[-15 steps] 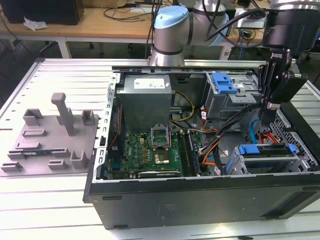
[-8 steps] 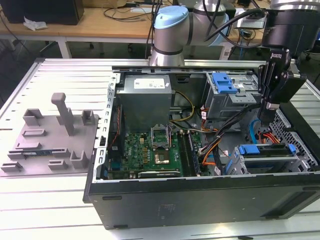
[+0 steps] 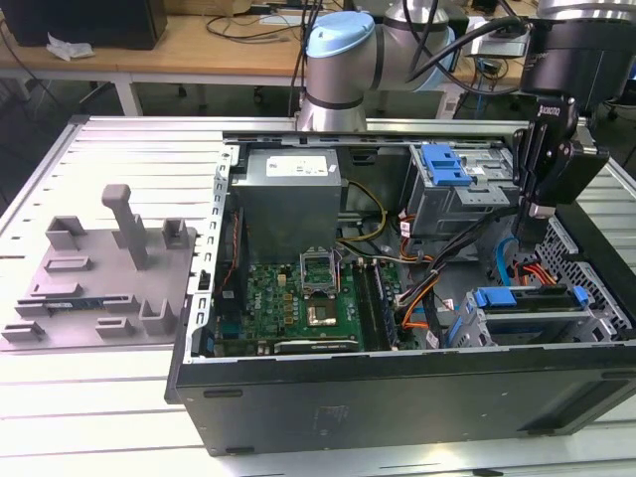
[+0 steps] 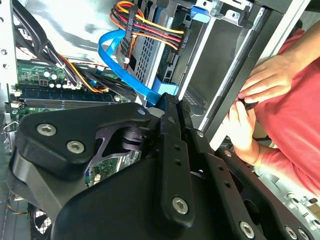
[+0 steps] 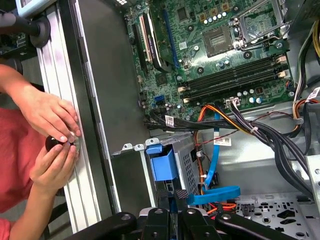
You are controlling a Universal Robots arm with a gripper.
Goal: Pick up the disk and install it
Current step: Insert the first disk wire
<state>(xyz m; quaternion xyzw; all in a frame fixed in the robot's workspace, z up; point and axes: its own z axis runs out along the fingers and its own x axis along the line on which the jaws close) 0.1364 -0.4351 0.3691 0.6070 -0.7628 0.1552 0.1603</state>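
Blue-framed, the disk [image 3: 525, 298] sits in the drive cage inside the open computer case [image 3: 397, 397]; my gripper [image 3: 537, 211] hovers just above it, fingers closed on a blue cable, while a person's hands [image 5: 50, 135] rest on the worktop [image 3: 129, 159] rail.

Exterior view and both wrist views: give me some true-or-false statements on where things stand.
1. The computer case lies open, with its motherboard exposed. True.
2. The robot hand hangs over the motherboard. False: it hangs by the drive cages, at the exterior view's right.
3. A person's hands are at the aluminium rail beside the case. True.
4. A cooler covers the CPU socket. False: the socket is bare.
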